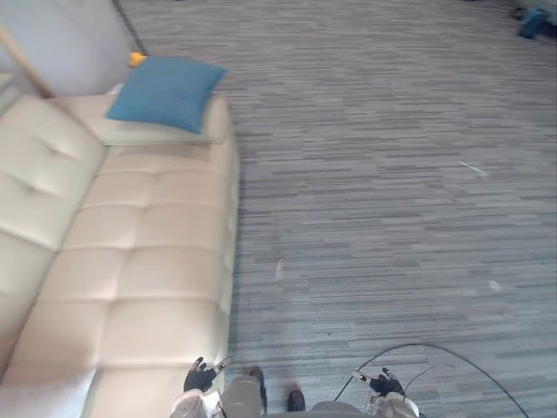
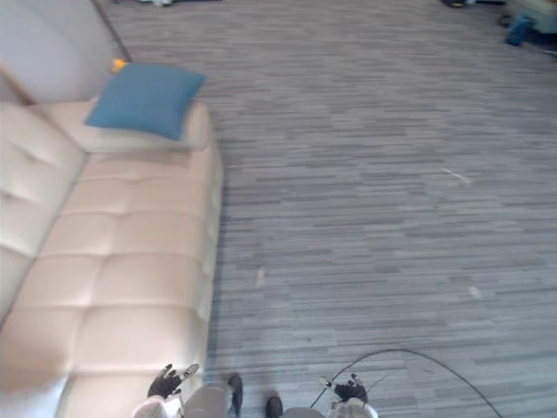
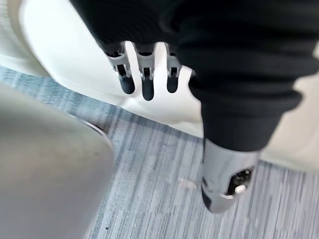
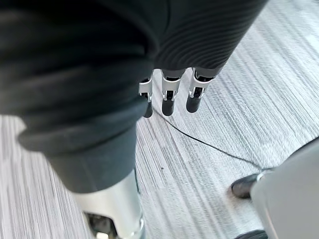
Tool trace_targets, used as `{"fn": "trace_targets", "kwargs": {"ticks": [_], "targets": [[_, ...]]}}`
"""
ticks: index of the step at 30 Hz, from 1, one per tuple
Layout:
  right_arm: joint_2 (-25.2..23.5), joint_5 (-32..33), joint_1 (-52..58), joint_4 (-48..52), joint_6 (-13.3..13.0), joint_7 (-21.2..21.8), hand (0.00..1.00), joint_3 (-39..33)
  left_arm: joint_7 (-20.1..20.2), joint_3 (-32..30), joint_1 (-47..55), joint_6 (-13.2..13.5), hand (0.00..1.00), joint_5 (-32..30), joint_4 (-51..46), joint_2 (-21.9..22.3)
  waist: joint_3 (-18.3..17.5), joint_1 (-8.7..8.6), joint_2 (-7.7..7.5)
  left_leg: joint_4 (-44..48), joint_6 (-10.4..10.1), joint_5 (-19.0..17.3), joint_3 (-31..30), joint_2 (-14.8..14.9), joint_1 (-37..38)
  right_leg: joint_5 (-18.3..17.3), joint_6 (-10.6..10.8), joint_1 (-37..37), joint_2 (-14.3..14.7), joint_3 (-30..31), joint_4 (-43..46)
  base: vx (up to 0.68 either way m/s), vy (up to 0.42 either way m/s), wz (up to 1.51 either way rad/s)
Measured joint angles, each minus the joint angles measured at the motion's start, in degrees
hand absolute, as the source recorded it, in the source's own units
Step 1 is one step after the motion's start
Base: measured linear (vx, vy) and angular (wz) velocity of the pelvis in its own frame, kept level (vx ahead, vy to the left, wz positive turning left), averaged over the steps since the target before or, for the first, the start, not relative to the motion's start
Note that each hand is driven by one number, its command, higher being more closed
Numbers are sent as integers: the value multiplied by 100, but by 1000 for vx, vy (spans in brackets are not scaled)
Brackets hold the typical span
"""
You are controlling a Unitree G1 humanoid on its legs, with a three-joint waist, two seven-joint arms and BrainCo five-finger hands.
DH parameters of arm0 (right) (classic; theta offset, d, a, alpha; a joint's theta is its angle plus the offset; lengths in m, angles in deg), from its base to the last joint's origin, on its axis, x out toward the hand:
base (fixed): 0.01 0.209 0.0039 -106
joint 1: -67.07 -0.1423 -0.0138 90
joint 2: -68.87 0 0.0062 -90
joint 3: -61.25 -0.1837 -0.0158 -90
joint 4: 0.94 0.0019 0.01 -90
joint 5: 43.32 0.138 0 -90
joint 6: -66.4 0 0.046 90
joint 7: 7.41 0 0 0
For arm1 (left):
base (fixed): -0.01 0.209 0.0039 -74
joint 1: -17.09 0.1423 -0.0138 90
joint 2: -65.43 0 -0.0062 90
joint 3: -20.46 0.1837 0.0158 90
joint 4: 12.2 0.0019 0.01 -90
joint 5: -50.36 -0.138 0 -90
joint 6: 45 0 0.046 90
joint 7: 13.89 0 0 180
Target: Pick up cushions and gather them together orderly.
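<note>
Since my left hand and right hand hang low, fingers loose and empty, I'd step along the sofa to the blue cushion on its far end, then reach squarely with both.

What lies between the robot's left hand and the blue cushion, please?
Just bare cream sofa seat, from left hand to blue cushion, in the left eye view.

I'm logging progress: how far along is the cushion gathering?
Done: nothing visibly gathered; one blue cushion lies alone at the far end of the sofa. In hand: nothing; the left hand and right hand hang open and empty, far from it. Left: reaching that cushion and picking it up.
</note>
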Motion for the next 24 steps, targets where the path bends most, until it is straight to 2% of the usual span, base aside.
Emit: {"fn": "trace_targets", "kwargs": {"ticks": [1,2,3,4,6,7,9,10,11,12,13,14,15,16,17,18,19,20,21,23,24], "targets": [[-7,0,14,103,-3,16,0,5,-3,54,-22,-30,0,-2,57,-25,19,-4,26,30,0,-120,67,51,183,87,257,-284,-90,-174,795,319,56,-52],[3,-2,13,113,-25,21,0,9,-7,128,-25,-63,0,-2,93,-61,36,-36,48,23,7,-183,97,57,340,106,281,-472,-224,-345,1325,313,16,-24],[17,-3,5,123,-45,38,0,12,-14,258,-69,-72,0,0,121,-96,44,-92,50,-38,37,-269,120,85,657,26,-29,-658,-540,-698,1967,334,-17,-9],[25,-6,-8,128,-53,42,0,8,-20,286,-134,-69,0,2,130,-75,26,-115,67,-176,-5,-376,137,190,916,-70,-222,-802,-792,-992,2061,352,-33,-5],[3,-8,-109,74,-47,53,0,-2,-23,277,-181,-69,0,7,150,-59,52,-117,45,-532,-49,-396,203,272,1312,-180,-394,-954,-1010,-1226,1668,391,-89,-15],[-9,-8,-160,75,-50,58,0,-22,-24,283,-183,-72,0,8,167,-40,57,-142,55,-779,-48,-397,290,353,1588,-160,-397,-1113,-1096,-1269,1145,504,-194,-25],[5,-6,-267,73,-49,63,0,-59,-27,333,-231,-73,0,6,218,-40,69,-284,64,-1110,-66,-407,282,439,1838,185,-413,-1417,-1088,-1186,229,444,-232,-6],[17,-7,-279,45,-49,60,0,-64,-23,454,-255,-70,0,3,278,-74,129,-336,-10,-1224,-67,-406,215,351,2010,692,-381,-1360,-1060,-922,-664,485,-283,5],[95,-8,-299,-67,-44,63,0,-130,-16,460,-363,-75,0,-9,368,-107,241,-338,-51,-1193,-77,-413,-92,350,2230,1267,-632,-1253,-1009,-737,-824,498,-291,-1],[172,-8,-368,-151,-44,60,0,-206,-21,432,-408,-66,0,-16,403,-38,283,-306,99,-1058,-175,-325,-284,466,2227,1067,-653,-1203,-957,-820,-655,393,-234,-3],[198,-7,-382,-160,-44,59,0,-249,-15,433,-421,-65,0,-26,414,-21,282,-314,155,-942,-227,-289,-401,498,2175,941,-670,-1226,-939,-805,-568,488,-305,7],[277,0,-308,-175,-27,27,0,-351,-22,413,-414,-62,0,-94,418,151,274,-359,291,-376,-392,-168,-687,610,2002,540,-733,-1183,-895,-908,-298,491,-304,22],[272,38,-296,-143,-46,18,0,-398,-23,324,-416,-52,0,-115,390,194,301,-374,388,439,-502,-54,-903,706,1667,341,-768,-1022,-855,-1013,-254,590,-368,44],[279,34,-314,-146,-41,9,0,-380,-11,213,-445,-67,0,-115,314,244,359,-429,446,1950,-603,471,-1166,841,981,180,-822,-683,-786,-1140,-352,487,-267,47],[297,39,-325,-146,-43,-9,0,-313,-10,173,-448,-61,0,-112,210,273,409,-374,443,3242,-744,641,-1185,1018,387,90,-909,-234,-685,-1279,-577,489,-236,37],[288,41,-322,-148,-44,-14,0,-238,-12,174,-446,-54,0,-112,138,260,423,-335,441,3719,-716,578,-1062,1112,139,51,-951,10,-634,-1310,-721,501,-175,17],[215,51,-308,-152,-44,-17,0,-129,-10,177,-445,-51,0,-111,17,214,486,-277,344,4160,-644,391,-752,1164,-270,2,-968,486,-619,-1362,-1018,391,-109,14],[180,53,-313,-149,-45,-20,0,-68,-10,184,-447,-49,0,-110,-41,199,494,-273,299,4183,-573,317,-600,1166,-456,-8,-953,710,-629,-1411,-1202,555,-142,37],[147,108,-357,-146,-41,-19,0,-14,-5,215,-450,-40,0,-107,-177,193,464,-254,229,3808,-378,126,-137,1124,-962,-15,-920,1191,-654,-1541,-1669,516,-103,42],[110,111,-370,-142,-39,-20,0,20,0,222,-451,-8,0,-109,-250,215,452,-231,222,3005,-276,59,287,1017,-1238,2,-845,1544,-682,-1625,-2005,510,-37,31],[106,110,-388,-140,-34,-27,0,0,-2,225,-456,46,0,-112,-265,238,452,-176,223,1916,-253,79,691,843,-1302,24,-800,1802,-719,-1676,-2247,545,57,14]]}}
